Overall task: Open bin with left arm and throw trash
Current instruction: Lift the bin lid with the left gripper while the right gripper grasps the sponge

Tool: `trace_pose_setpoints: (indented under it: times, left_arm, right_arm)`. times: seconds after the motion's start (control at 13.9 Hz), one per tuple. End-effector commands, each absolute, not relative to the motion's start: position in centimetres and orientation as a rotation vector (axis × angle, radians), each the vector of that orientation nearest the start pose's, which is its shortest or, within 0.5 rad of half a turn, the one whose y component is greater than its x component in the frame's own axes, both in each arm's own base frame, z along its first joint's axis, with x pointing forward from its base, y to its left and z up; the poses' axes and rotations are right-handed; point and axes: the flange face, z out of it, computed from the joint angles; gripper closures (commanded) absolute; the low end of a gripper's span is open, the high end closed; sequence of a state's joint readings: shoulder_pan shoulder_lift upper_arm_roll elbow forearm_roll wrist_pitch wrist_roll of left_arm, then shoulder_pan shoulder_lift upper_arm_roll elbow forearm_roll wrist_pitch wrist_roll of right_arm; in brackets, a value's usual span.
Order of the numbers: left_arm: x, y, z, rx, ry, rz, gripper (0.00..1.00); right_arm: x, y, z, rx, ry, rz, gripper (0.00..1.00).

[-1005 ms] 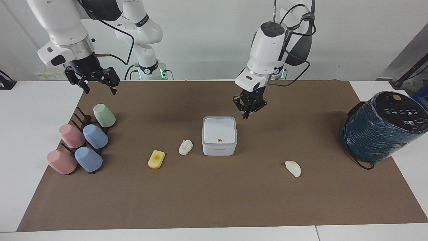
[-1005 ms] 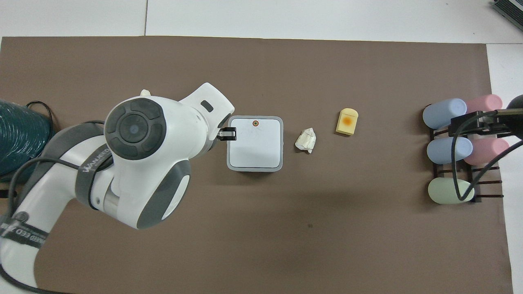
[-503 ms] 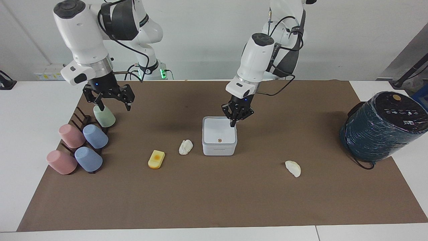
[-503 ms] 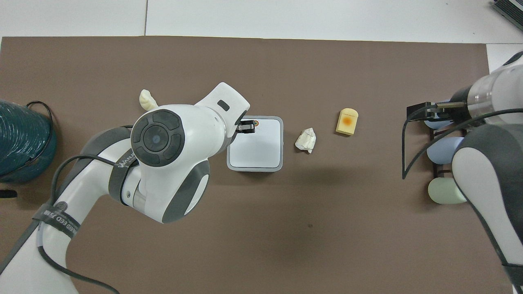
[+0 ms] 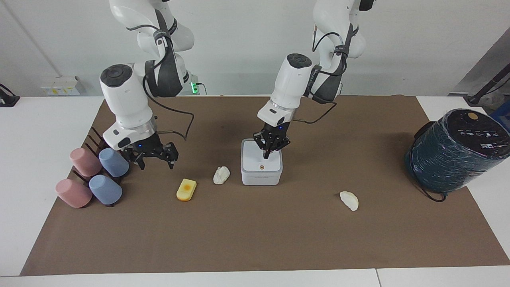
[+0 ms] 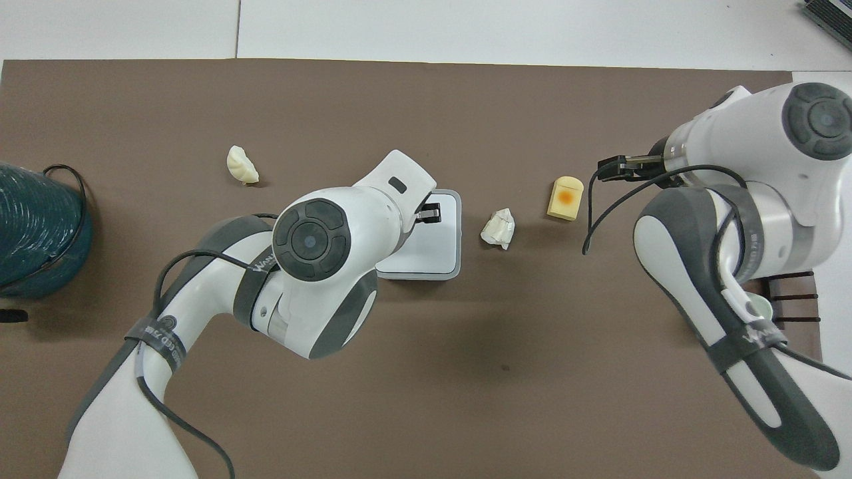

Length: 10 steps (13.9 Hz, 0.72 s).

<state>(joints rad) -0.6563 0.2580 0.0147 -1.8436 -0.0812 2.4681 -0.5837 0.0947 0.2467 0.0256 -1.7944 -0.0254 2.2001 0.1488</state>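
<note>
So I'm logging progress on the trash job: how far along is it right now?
Nothing is binned yet. The bin lid is down. In hand: the left gripper is over the lid, and the right gripper, jaws open, is near the yellow bar. Left: opening it and throwing in the bar, the white wad and the cream slice.

The left pincer [image 5: 267, 154] has descended over the bin [image 5: 261, 170]; the right pincer [image 5: 156, 161] swung toward the yellow-orange bar [image 5: 186, 189].

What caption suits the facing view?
Left hand over the closed bin; right hand near the yellow bar.
</note>
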Motion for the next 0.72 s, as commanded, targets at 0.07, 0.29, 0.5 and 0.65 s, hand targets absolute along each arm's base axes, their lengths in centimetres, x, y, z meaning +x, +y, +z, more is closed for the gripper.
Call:
trace_pose_setpoints:
  times: [0.07, 0.29, 0.5, 0.65]
  left_arm:
    - [52.2, -40.2, 40.1, -3.377, -0.003, -0.462, 1.00]
    - [51.9, -41.3, 37.3, -3.368, 0.018, -0.434, 1.00]
    - [53.0, -41.2, 39.6, -3.364, 0.006, -0.413, 1.00]
    - [54.9, -39.9, 44.0, -3.333, -0.015, -0.319, 1.00]
  right_arm:
    - [63.1, 9.1, 37.0, -3.105, 0.022, -0.304, 0.00]
    - [62.1, 9.3, 34.2, -3.097, -0.004, -0.334, 0.00]
    - [61.0, 9.5, 31.3, -3.073, -0.018, -0.432, 0.00]
    - [60.9, 9.9, 29.7, -3.078, -0.054, -0.408, 0.00]
